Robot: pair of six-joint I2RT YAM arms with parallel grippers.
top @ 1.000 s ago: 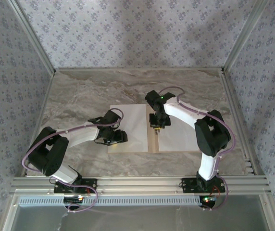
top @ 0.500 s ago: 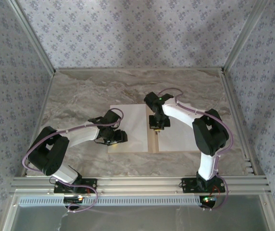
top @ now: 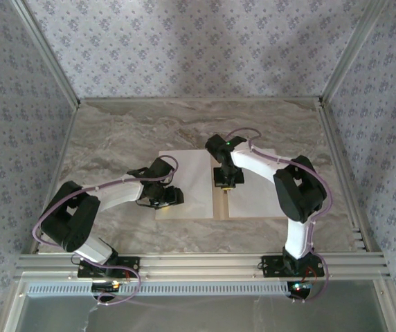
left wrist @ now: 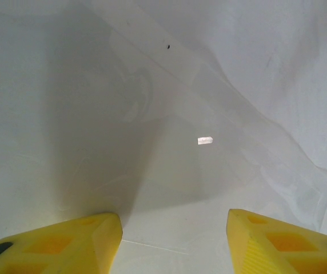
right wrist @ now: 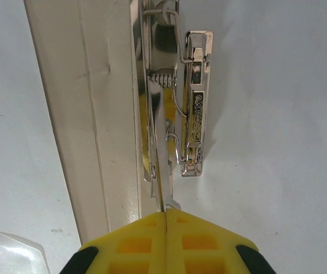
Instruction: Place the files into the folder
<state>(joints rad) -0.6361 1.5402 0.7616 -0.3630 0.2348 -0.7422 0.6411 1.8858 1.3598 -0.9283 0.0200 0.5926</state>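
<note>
Folder: tan cardboard, is lying open and flat just below the centre of the top view. Its crease is showing as a narrow bare strip running up the frame.

Left sheet: plain white, is lying flat over the left leaf, left of centre.

Right sheet: plain white, is lying flat over the right leaf, right of centre.

Clip: shiny metal, is sitting along the crease in the upper centre of the right wrist view, with one thin lever standing on edge.
</note>
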